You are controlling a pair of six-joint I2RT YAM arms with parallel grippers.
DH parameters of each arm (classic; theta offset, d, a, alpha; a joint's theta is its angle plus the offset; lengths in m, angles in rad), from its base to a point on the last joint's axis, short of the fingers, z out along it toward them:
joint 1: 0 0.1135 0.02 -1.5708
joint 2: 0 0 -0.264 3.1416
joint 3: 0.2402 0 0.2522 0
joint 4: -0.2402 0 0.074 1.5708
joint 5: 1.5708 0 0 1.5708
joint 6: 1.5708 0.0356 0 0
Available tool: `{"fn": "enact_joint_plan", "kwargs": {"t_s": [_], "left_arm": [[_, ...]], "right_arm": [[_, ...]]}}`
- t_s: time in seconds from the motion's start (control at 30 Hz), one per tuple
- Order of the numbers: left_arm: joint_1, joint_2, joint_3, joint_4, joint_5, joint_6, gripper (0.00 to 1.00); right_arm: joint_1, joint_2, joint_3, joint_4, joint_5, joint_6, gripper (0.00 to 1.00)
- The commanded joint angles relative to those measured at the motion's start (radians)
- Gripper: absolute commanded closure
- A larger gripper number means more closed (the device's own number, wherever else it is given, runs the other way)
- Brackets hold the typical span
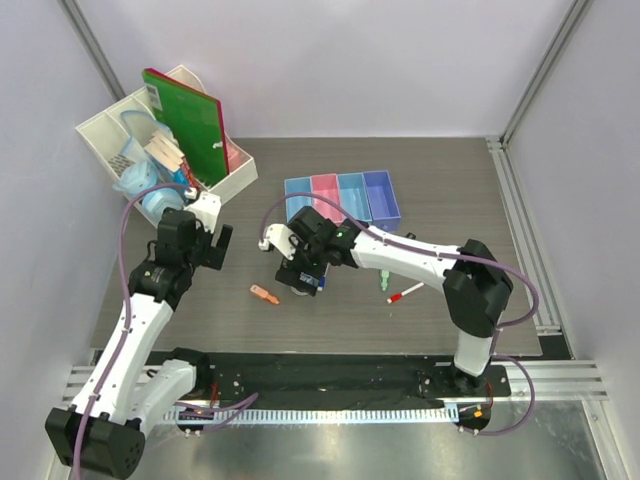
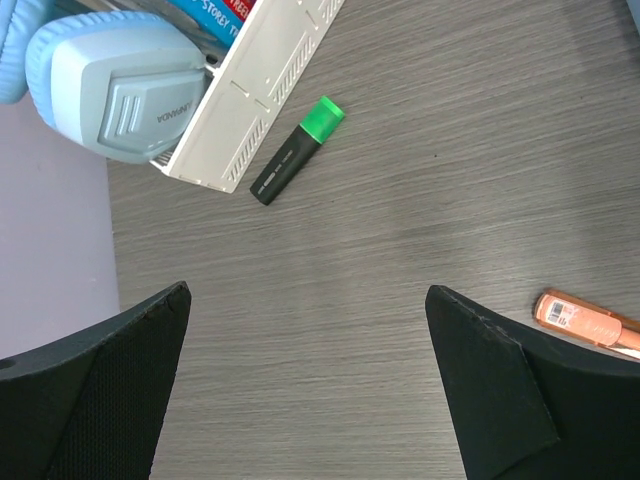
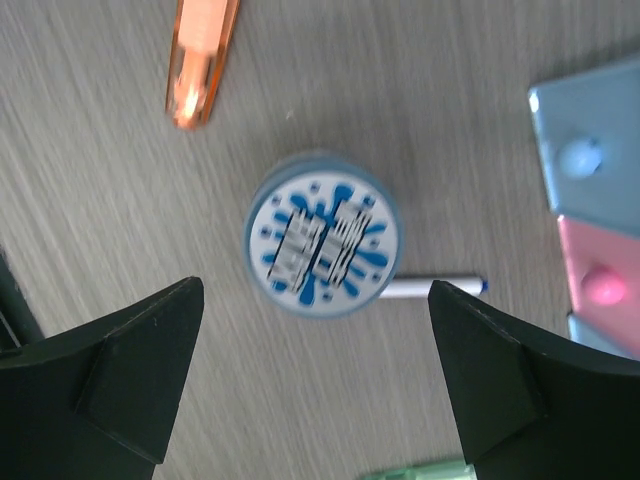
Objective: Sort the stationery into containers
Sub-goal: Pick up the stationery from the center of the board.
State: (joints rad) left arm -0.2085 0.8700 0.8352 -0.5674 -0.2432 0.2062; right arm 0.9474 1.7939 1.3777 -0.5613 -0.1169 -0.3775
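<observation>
Closest to the near edge of the table (image 1: 450,190), an orange marker (image 1: 264,294) is seen left of centre. A red-white pen (image 1: 405,292) lies right of centre, well apart from it. A pale green marker (image 1: 385,284) is found just beyond the pen, close beside its near end.

A little farther in, over the middle of the table, the right gripper (image 3: 315,290) hangs with its jaws spread wide and nothing grasped. In its wrist view a round tub (image 3: 323,232) with a blue-and-white printed lid is seen standing on the table below the gap. A blue-white pen (image 3: 432,287) is partly hidden behind the tub's rim. Whether the two touch cannot be told.

Over the left part of the table the left gripper (image 2: 308,300) is likewise seen released, its jaws wide apart and empty. Beyond it a green-black marker (image 2: 297,150) lies at a slant just beside the wall of a white organiser (image 2: 250,90). Contact between marker and wall cannot be made out. A pale blue pair of headphones (image 2: 120,90) is set against the organiser towards the left edge.

Farther still, towards the middle of the far edge, four bins (image 1: 342,197) are joined in a row: blue, pink, blue and purple from left to right. Every pen and marker named lies on the table outside them. The organiser fills the far left corner, and a green notebook (image 1: 185,125) is propped in it at a tilt.
</observation>
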Motion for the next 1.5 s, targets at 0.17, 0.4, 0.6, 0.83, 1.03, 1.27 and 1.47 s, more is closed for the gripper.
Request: {"fn": "enact_joint_plan", "kwargs": {"t_s": [0.17, 0.4, 0.6, 0.83, 1.03, 1.27, 1.47], "left_arm": [[0.018, -0.049, -0.027, 0.037, 0.015, -0.021, 0.0], [0.018, -0.068, -0.039, 0.032, 0.018, -0.011, 0.0], [0.02, -0.062, -0.045, 0.04, 0.031, -0.013, 0.0], [0.02, -0.054, -0.047, 0.043, 0.05, -0.027, 0.0], [0.02, -0.045, -0.047, 0.038, 0.068, -0.036, 0.0], [0.018, -0.026, -0.064, 0.035, 0.148, -0.021, 0.0], [0.018, -0.005, -0.085, 0.037, 0.237, -0.016, 0.0]], "right_arm": [[-0.001, 0.12, 0.142, 0.055, -0.02, 0.023, 0.0], [-0.001, 0.13, 0.135, 0.058, -0.036, 0.026, 0.03], [-0.001, 0.093, 0.098, 0.057, -0.021, 0.019, 0.22], [-0.001, 0.048, 0.072, 0.023, -0.023, -0.015, 0.72], [-0.001, 0.012, 0.078, 0.021, -0.015, -0.023, 0.98], [-0.012, -0.085, 0.147, 0.02, 0.094, -0.049, 0.98], [-0.151, -0.105, 0.233, 0.021, 0.209, -0.029, 0.99]]}}
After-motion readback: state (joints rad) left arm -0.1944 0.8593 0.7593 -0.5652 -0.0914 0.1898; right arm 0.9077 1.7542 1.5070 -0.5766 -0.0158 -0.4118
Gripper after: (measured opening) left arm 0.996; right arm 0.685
